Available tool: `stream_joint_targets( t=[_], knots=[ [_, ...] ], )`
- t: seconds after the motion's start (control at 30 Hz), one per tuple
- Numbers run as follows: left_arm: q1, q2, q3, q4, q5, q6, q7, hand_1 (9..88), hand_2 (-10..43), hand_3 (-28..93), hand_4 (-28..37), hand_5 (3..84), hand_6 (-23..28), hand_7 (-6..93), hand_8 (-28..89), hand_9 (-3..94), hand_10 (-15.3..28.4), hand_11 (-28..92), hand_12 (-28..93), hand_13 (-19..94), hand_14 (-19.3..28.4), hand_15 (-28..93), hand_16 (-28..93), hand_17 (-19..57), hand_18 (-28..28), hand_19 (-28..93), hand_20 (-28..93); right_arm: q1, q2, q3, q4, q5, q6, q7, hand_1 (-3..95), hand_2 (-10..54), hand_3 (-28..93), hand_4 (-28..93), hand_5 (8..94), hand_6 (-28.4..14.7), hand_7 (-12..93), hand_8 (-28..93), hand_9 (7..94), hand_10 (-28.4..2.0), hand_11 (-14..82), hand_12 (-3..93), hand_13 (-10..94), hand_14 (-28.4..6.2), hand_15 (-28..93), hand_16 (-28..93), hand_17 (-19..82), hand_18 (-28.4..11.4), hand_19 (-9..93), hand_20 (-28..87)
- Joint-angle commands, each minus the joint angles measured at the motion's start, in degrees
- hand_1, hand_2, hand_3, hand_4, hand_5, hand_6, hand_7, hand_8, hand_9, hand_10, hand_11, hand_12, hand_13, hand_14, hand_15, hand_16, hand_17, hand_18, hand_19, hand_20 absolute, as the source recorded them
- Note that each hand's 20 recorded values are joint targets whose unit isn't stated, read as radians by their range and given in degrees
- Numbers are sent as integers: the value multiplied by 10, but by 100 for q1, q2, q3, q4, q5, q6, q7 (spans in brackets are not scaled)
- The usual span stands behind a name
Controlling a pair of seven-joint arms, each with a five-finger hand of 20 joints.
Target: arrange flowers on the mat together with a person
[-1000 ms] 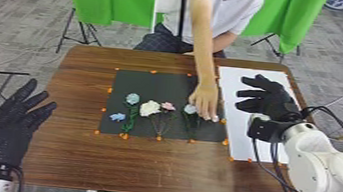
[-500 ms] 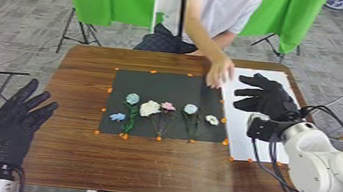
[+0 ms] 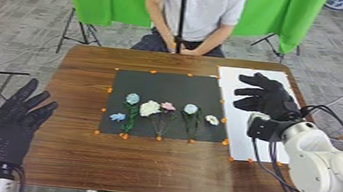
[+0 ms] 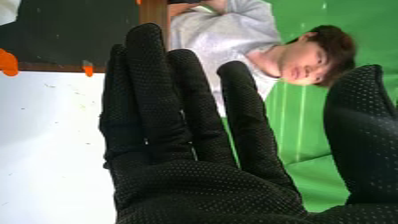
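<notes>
In the head view, my left hand point(image 3: 12, 128) is open at the table's left edge, away from the flowers. My right hand point(image 3: 270, 100) is open over the white sheet; in the right wrist view this hand point(image 4: 200, 187) has straight fingers and holds nothing. On the dark mat point(image 3: 156, 84) lie a small blue flower point(image 3: 117, 117), a light blue flower with a green stem point(image 3: 133, 99), a white flower point(image 3: 150, 108), a pink flower point(image 3: 168, 106), another pale blue flower point(image 3: 191, 109) and a small white flower point(image 3: 211, 120) near the mat's right edge.
The white sheet point(image 3: 246, 140) lies right of the mat on the brown table point(image 3: 126, 165). Orange markers line the edges of mat and sheet. Dark cables hang beside my right arm. A black pole stands at the far edge.
The person's hand has left the small white flower, now uncovered on the mat, and drawn back beyond the table's far edge. My hands have stayed about where they were.
</notes>
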Motion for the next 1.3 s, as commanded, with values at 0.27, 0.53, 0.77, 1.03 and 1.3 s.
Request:
stream_joint_targets(
  t=[0.27, 0.53, 0.77, 1.03, 1.3],
  knots=[
    [49, -29, 48, 3, -10, 13, 31, 196, 75, 748, -260, 301, 47, 96, -81, 276, 145, 172, 126, 187, 211, 422, -40, -97, 193, 367, 143, 8, -31, -15, -13, -15, -13, -62, 215, 38, 715, -227, 500, -23, 121, -110, 554, -202, 152, 145, 521, -213, 494, 91, 232, -263, 694, 39],
    [38, 16, 18, 3, -26, 24, -11, 196, 74, 749, -260, 301, 47, 96, -81, 275, 145, 174, 126, 187, 212, 420, -41, -97, 193, 368, 142, 41, 12, -19, -4, 3, -25, -64, 215, 39, 715, -227, 500, -23, 121, -111, 555, -202, 153, 145, 521, -213, 495, 92, 231, -262, 695, 40],
    [73, 122, 17, 21, -197, -30, 141, 197, 74, 751, -260, 302, 47, 96, -81, 276, 145, 174, 126, 187, 213, 422, -40, -97, 194, 368, 143, 60, 61, -46, 4, 20, 22, -63, 215, 41, 716, -227, 501, -23, 121, -110, 556, -202, 154, 145, 522, -213, 497, 92, 231, -262, 695, 41],
    [171, 133, -33, 19, -204, -51, 184, 198, 74, 751, -260, 302, 47, 97, -81, 275, 146, 174, 125, 188, 213, 423, -40, -97, 195, 369, 142, -1, 72, -37, -12, 45, 17, -94, 215, 42, 717, -227, 502, -24, 121, -110, 557, -201, 154, 145, 522, -213, 499, 92, 231, -262, 695, 42],
    [182, 95, -23, 12, -166, -71, 211, 199, 75, 749, -258, 302, 48, 97, -81, 275, 146, 175, 125, 189, 213, 427, -40, -88, 202, 406, 160, 83, 52, -101, -16, 39, 6, -108, 214, 44, 717, -226, 503, -23, 121, -111, 557, -203, 154, 145, 522, -212, 499, 92, 230, -261, 695, 43]
  ],
)
